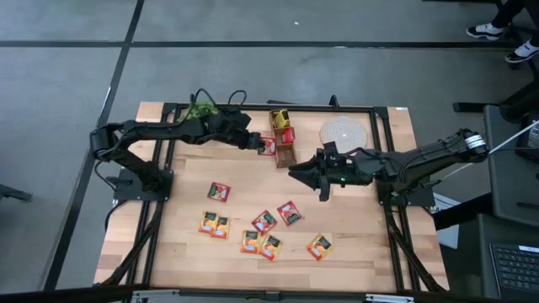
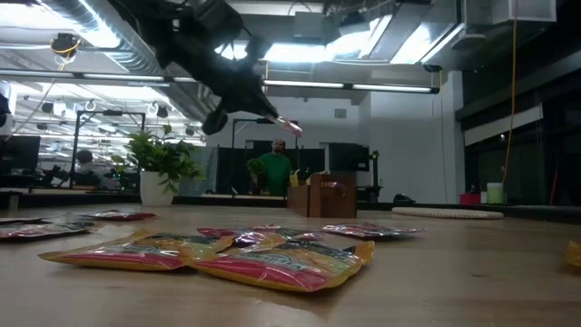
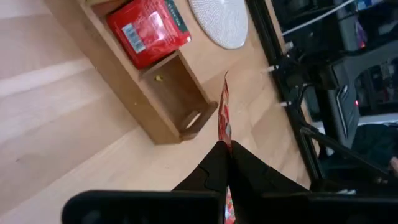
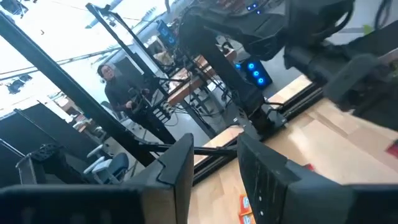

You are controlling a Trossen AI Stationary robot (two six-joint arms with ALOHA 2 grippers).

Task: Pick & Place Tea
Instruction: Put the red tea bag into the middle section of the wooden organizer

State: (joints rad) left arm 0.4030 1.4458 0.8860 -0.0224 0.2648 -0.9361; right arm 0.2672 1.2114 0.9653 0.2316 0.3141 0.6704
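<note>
Left gripper (image 1: 263, 143) is pinching a red tea sachet (image 3: 224, 118) edge-on, so it's risking snagging the wooden box (image 1: 284, 139) wall at its 3 o'clock; right gripper (image 4: 211, 165) is hanging apart, empty.

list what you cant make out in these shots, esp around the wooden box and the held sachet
- Held sachet: left wrist view shows it edge-on in the shut left hand; its label is hidden.
- Wooden box: compartments too small in the high view; cut off at the frame edge in the left wrist view.
- Right hand: nothing visible between its fingers.
</note>
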